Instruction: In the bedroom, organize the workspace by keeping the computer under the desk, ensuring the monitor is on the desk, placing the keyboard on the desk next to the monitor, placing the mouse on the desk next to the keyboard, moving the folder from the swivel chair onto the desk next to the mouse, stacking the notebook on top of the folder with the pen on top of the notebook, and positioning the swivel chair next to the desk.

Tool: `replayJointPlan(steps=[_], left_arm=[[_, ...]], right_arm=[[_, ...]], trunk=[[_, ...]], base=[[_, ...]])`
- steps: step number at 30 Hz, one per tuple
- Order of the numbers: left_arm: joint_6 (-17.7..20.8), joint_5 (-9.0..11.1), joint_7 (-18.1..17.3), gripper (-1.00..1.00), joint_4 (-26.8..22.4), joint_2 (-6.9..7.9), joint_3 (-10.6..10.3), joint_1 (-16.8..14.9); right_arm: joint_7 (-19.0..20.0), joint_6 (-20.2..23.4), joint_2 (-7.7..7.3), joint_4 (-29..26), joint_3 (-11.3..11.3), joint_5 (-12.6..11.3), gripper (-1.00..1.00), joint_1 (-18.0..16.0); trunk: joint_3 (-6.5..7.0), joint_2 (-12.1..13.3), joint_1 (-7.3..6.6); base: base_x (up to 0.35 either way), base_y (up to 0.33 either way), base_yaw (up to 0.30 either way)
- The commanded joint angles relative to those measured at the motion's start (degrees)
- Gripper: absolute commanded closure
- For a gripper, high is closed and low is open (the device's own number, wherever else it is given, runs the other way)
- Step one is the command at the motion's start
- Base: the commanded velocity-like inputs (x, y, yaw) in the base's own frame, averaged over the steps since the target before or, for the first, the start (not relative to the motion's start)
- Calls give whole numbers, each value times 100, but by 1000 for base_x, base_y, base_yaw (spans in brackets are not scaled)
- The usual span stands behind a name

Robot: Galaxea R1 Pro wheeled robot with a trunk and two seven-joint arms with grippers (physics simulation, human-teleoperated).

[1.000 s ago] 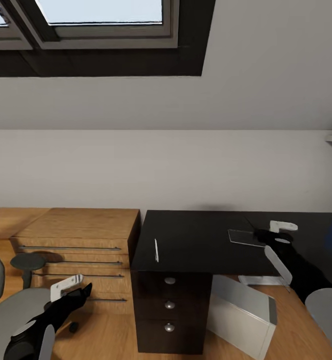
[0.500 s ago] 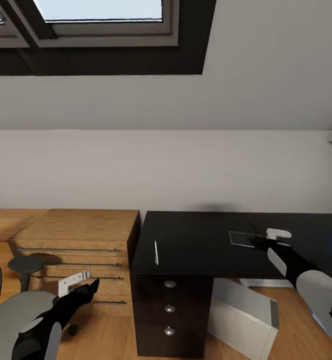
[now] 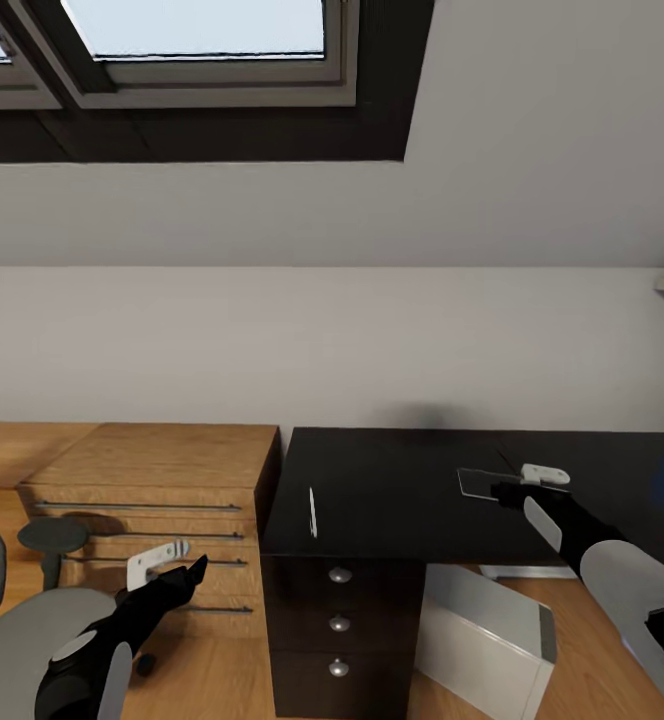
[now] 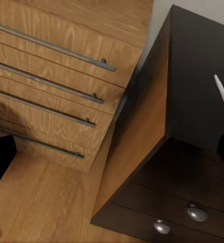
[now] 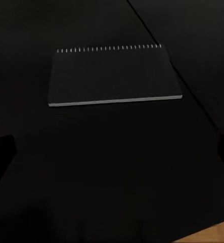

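While the glossy black desk (image 3: 402, 490) is sitting at lower centre, its three knobbed drawers (image 3: 339, 622) are staying shut. The right gripper (image 3: 532, 478) has been edging left since earlier, hovering open-fingered beside the flat dark spiral-bound notebook (image 5: 114, 76). The thin pale pen (image 3: 312, 512) is lying lengthwise front-to-back near the desk's left edge. The left gripper (image 3: 167, 562) is hanging open by the light wooden dresser (image 3: 152, 480)
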Motion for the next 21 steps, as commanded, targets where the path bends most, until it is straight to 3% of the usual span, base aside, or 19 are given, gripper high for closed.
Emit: replayJointPlan(steps=[1, 7, 11, 12, 21], left_arm=[[35, 27, -25, -100, -7, -7, 14, -6], [44, 24, -21, -100, -7, -9, 12, -6], [48, 23, -16, -100, -7, -10, 6, -6], [61, 19, -15, -100, -7, -10, 1, -6], [68, 14, -23, -100, 0, -18, -21, -6]], right_arm=[[-40, 53, -6, -17, 42, -61, -100, -2], [-38, 135, -8, -30, -15, -108, -100, -2], [-42, 166, -17, -40, -287, -298, -100, -2], [-49, 179, -20, -76, -641, -446, -100, -2], [-56, 145, -21, -143, -736, -468, -100, -2]], trunk=[[11, 37, -23], [119, 278, -154], [191, 438, -242], [209, 479, -264], [370, 840, -462]], base=[[0, 0, 0], [0, 0, 0], [0, 0, 0], [0, 0, 0], [19, 0, 0]])
